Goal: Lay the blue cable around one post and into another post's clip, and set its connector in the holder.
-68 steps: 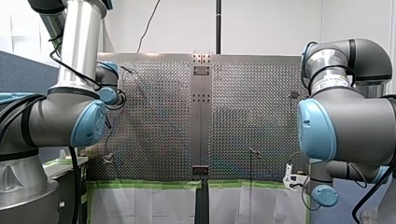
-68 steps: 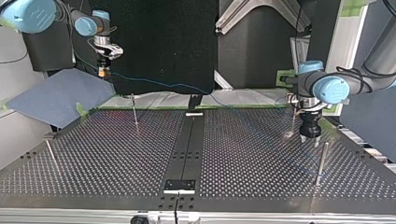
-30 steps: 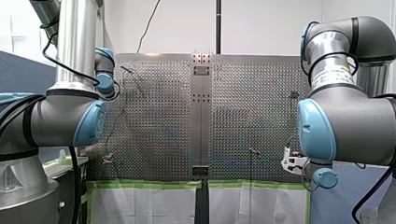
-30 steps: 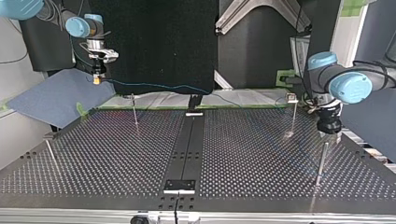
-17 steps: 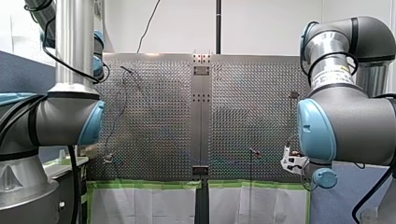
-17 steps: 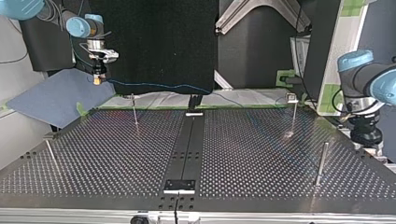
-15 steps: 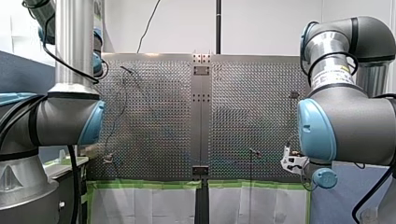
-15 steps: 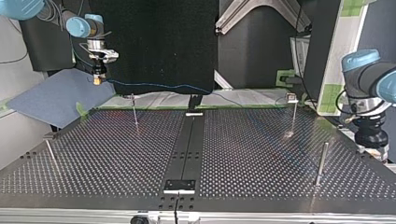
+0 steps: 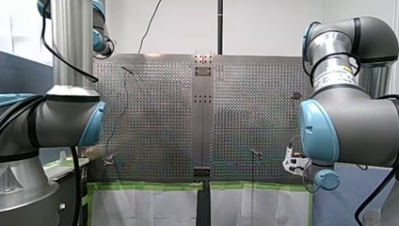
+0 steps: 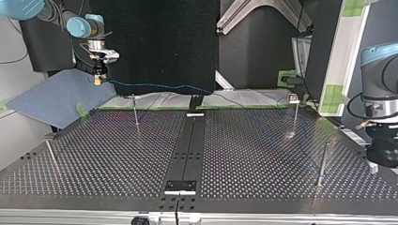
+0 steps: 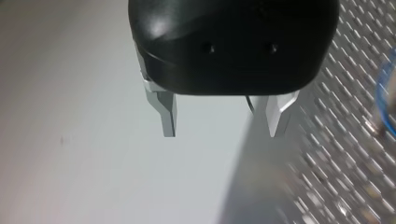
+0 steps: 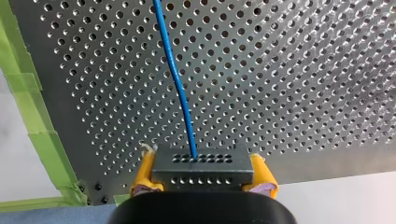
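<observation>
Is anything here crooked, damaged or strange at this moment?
Nothing stands out. My right tool holds the connector level between its yellow pads, the blue cable runs out of it without a kink, and my left tool is open and empty.

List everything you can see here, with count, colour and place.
table: one, grey perforated metal, filling the top view's middle.
centre strip: one, dark in the top view, down the table's middle.
posts: four, metal, two on each half of the table.
cable: one, blue, running from the connector out over the table.
connector: one, grey, in the right gripper.
tape: green, along the table's edge nearest the arms.
sheet: one, blue-grey, beside the table at the top view's left.
left gripper: black, open, empty.
right gripper: shut on the connector, raised beyond the table.
</observation>
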